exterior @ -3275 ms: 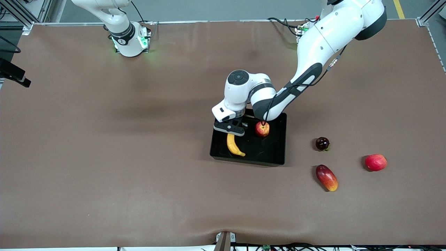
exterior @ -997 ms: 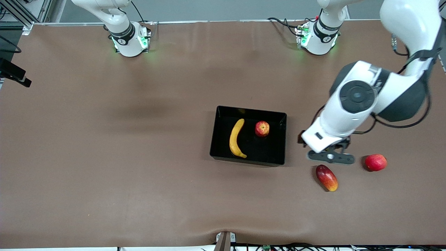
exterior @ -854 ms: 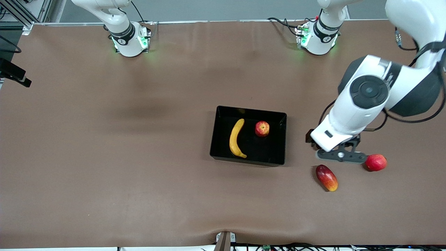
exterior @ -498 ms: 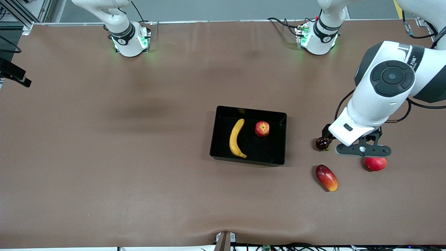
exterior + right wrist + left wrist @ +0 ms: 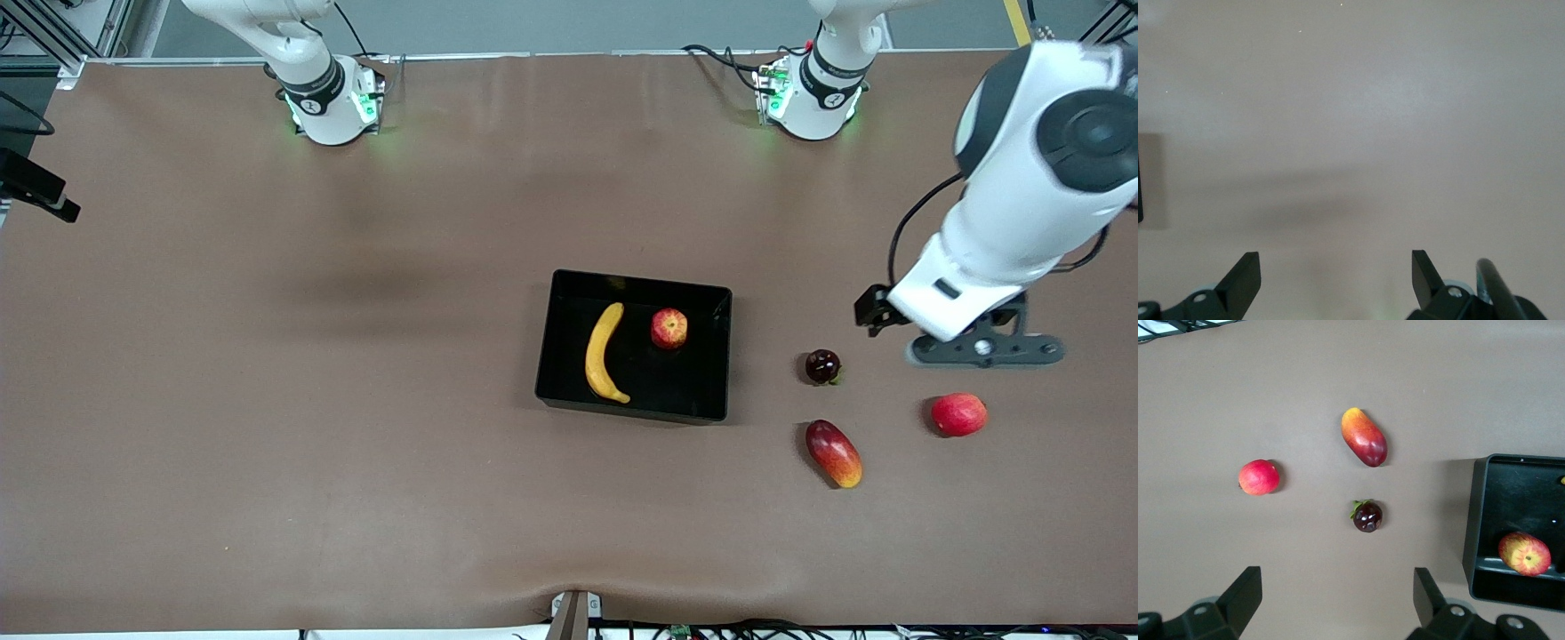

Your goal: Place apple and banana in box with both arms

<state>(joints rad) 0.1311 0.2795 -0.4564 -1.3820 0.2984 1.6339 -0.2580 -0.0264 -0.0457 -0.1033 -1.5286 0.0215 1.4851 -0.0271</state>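
I see the brown bench filling the front view, with both arm bases along its top edge. The black box sits near the middle of the bench, and both task fruits lie inside it, apart from each other: the banana stretched along the side toward the right arm's end, the apple toward the left arm's end. My left arm reaches out high over the left arm's end of the bench, and its left hand hangs in the air over bare bench, fingers spread wide and holding nothing. In the left wrist view its two fingers frame the bare bench, with three loose fruits and a corner of the box farther off. Of my right arm I see only the base, lower links and part of the hand in the front view; the right hand shows also in its wrist view, fingers wide, empty, over bare bench. Outside the box, toward the left arm's end, lie a mango, a pink-red fruit and a small dark fruit, well apart from each other.
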